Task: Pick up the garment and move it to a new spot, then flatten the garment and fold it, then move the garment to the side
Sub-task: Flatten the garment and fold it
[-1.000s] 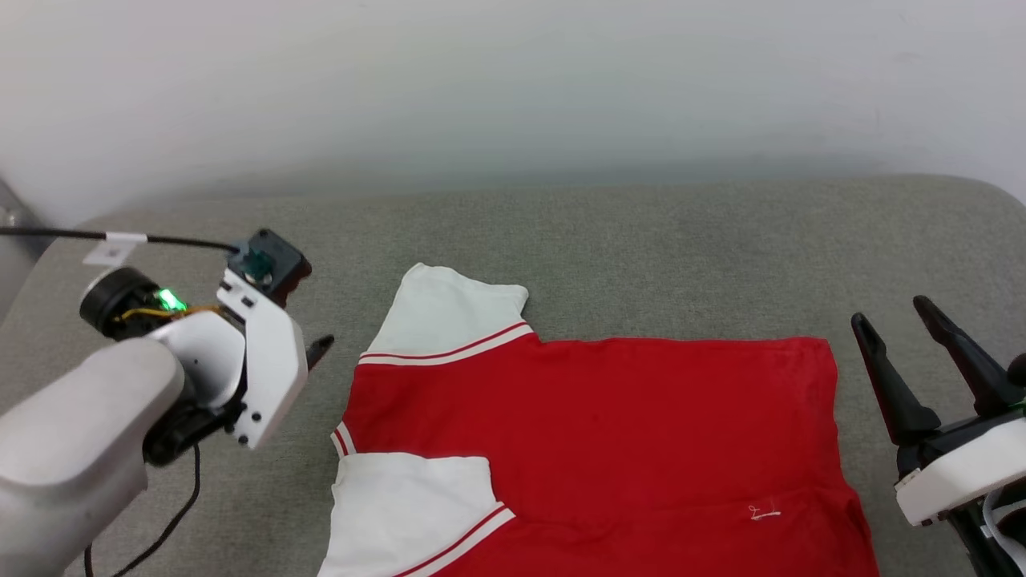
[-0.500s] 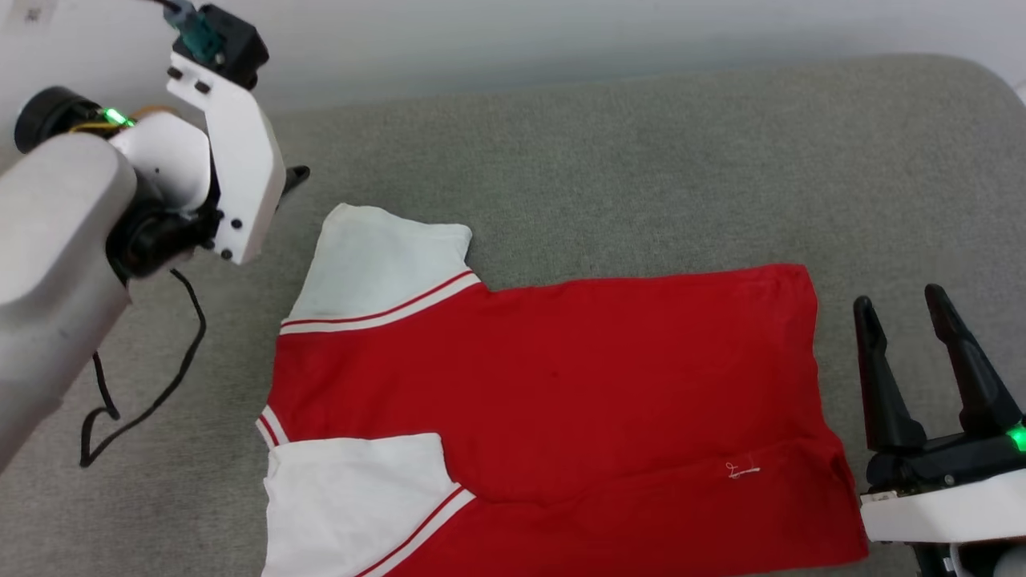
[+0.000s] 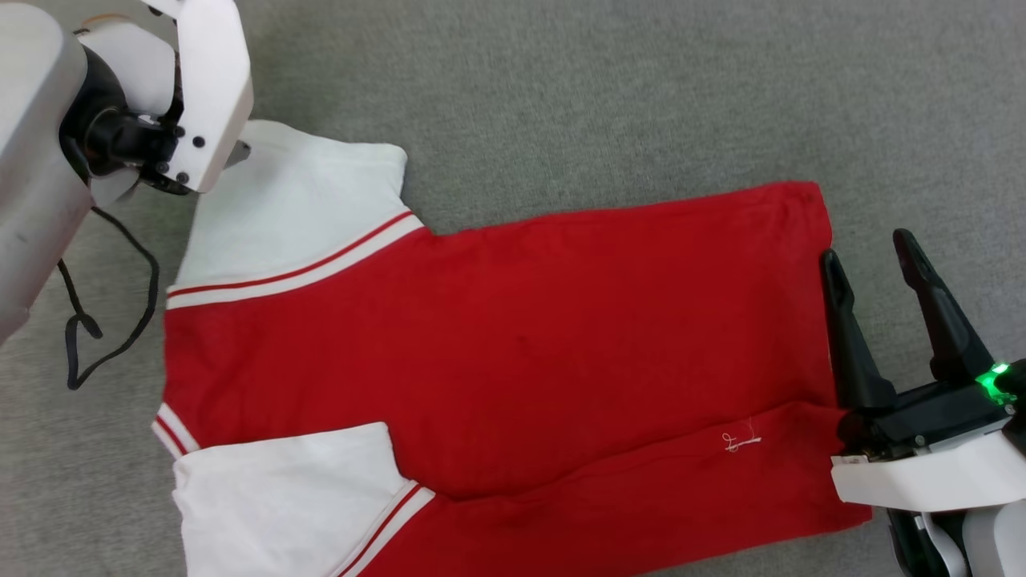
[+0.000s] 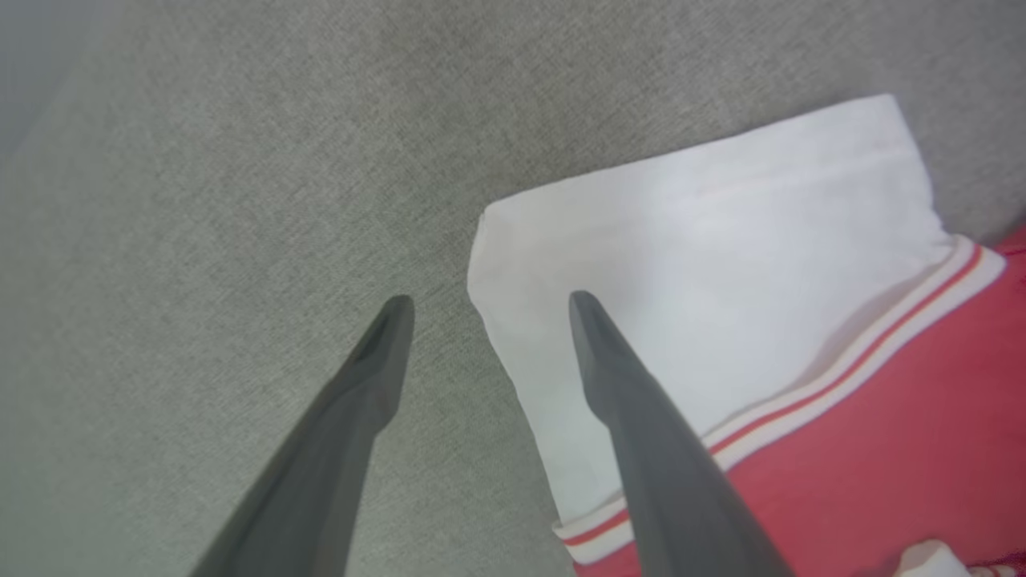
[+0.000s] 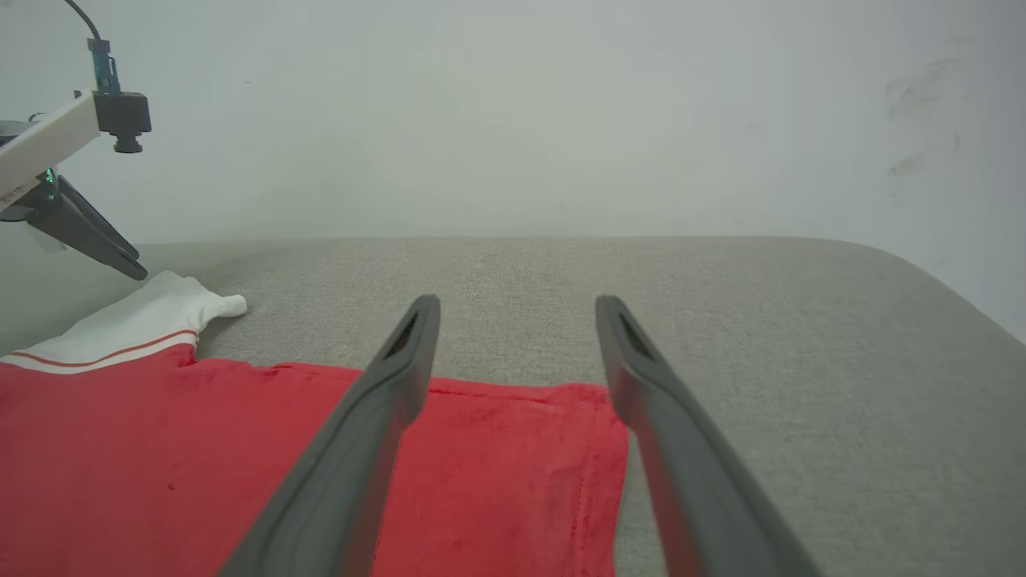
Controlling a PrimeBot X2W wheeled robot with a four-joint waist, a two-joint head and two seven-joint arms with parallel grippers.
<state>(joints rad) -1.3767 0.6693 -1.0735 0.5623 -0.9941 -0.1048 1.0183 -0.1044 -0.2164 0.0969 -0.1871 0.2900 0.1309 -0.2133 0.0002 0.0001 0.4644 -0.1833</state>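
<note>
Red T-shirt [image 3: 513, 344] is lying spread flat on the grey cushion [image 3: 601, 96].
Its white sleeves are pointing toward the robot's left, hem toward its right. The left gripper [image 4: 485, 300] is hovering wide open at the far sleeve [image 4: 705, 264] cuff, one finger over cloth, one over cushion. The right gripper [image 3: 866, 247] is hanging open and empty at the hem edge.

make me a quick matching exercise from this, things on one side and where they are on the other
1. left tool
2. right tool
3. embroidered mark
4. garment

a. on red cloth near the hem
b. open, beside the hem edge
c. spread on the grey surface
d. open, at the far white sleeve corner

Pairs: 1-d, 2-b, 3-a, 4-c
</note>
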